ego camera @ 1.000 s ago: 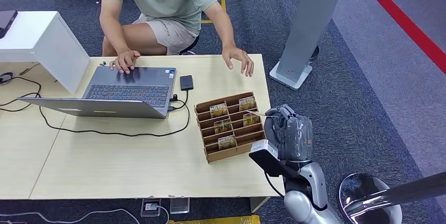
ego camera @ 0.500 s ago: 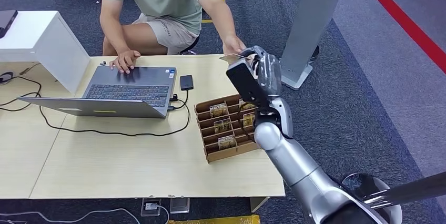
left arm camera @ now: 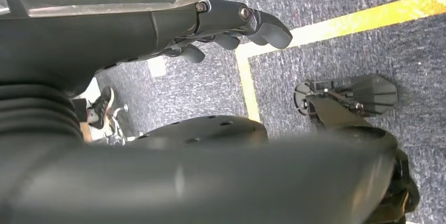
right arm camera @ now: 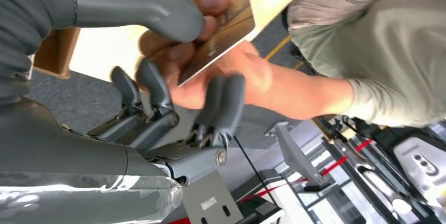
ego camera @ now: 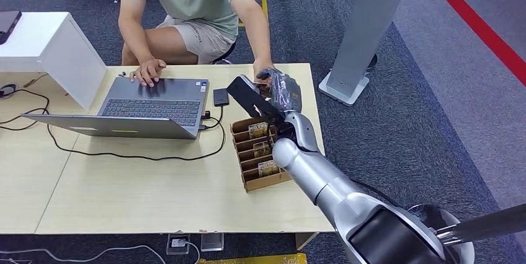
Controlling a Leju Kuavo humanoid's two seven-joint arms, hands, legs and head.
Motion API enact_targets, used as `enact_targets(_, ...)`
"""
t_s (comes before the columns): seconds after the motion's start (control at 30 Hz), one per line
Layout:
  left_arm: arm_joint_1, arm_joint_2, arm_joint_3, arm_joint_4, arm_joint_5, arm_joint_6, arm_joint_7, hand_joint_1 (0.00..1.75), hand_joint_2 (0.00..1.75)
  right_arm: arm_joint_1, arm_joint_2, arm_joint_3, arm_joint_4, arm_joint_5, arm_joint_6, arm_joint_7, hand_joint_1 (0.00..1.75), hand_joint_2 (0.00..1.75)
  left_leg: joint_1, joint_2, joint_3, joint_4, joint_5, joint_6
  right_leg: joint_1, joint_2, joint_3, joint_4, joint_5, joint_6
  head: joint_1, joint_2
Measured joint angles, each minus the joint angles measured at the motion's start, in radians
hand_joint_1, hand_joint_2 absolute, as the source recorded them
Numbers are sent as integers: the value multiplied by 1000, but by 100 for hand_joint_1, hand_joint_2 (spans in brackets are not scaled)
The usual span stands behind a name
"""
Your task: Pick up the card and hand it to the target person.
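From the head view, the right hand reaches over the counter, past the card rack, to the person's hand: the handover step. In the right wrist view, the person's fingers hold the card, and the robot's fingers are open. Next, likely, draw the hand back. In the left wrist view, the left hand hangs with fingers curled, holding nothing.

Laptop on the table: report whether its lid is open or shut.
Open. The laptop shows its keyboard in the head view, its lid is folded far back toward the robot, and the person's hand rests on its far edge.
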Motion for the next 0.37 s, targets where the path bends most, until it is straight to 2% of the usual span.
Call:
enact_targets(0.1,0,2,-10,0,6,6,-6,0,0,-6,6,8,41,-6,-9,-7,0,175,0,0,0,0,0,0,0,0,0,0,0,0,-1,0)
enact_targets(0.23,1,4,-12,0,26,15,-10,0,0,-16,10,9,74,-18,-32,-27,0,175,0,0,1,0,0,0,0,0,0,0,0,0,-2,0)
enact_targets(0.37,2,5,-12,0,38,21,-11,0,0,-18,8,-15,77,26,-44,-68,0,175,0,1,1,0,0,0,0,1,0,0,0,0,-1,0)
